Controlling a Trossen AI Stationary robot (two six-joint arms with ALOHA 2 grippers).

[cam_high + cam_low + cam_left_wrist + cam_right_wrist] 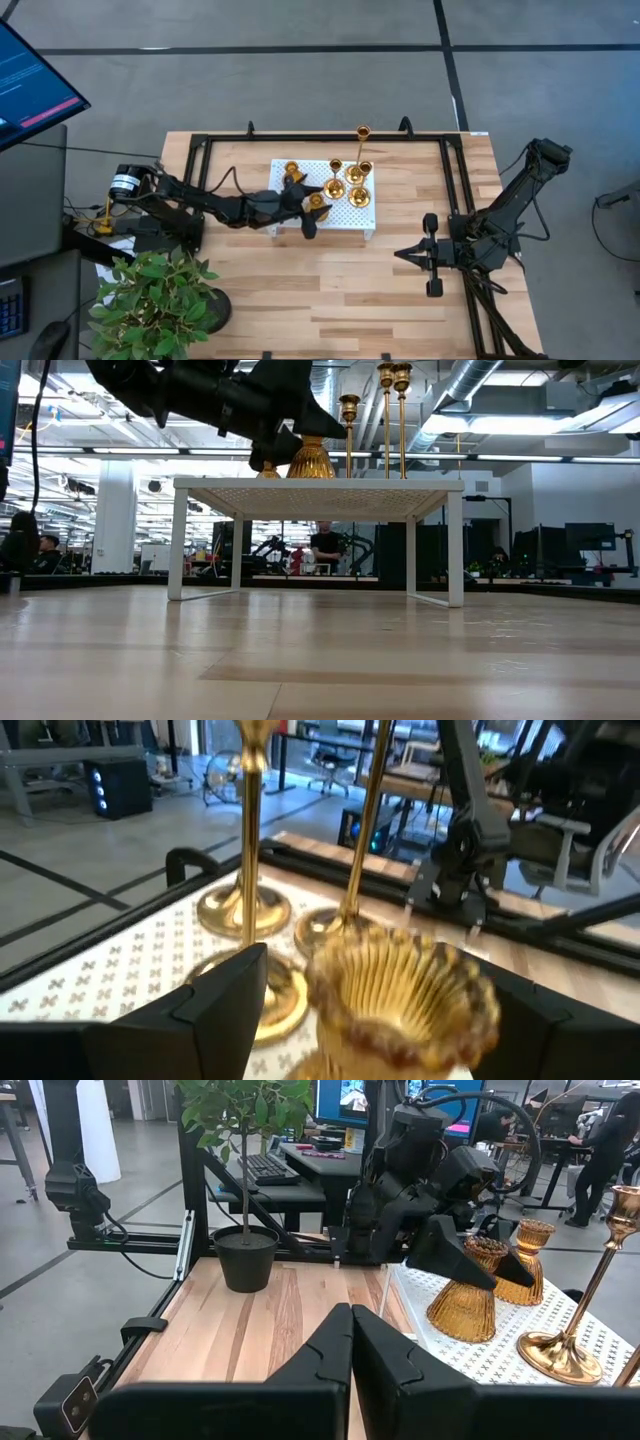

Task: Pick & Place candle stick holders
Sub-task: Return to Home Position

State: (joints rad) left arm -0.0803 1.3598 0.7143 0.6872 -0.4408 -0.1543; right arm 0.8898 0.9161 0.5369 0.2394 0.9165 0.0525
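Wooden desk (300,300), white shelf (345,224) at centre. Left gripper (308,210) over shelf, spread wide, straddling fluted holder (462,1305) standing there. Right gripper (402,255) pinched closed above desk's right side, well apart. Other holders (358,196) clustered on shelf.

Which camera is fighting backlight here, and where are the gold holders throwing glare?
Low view: bright ceiling lights behind turn the left gripper into a dark silhouette above the white shelf. High view: even light, small glints on the candle stick holders. Left wrist view: the fluted holder gleams.
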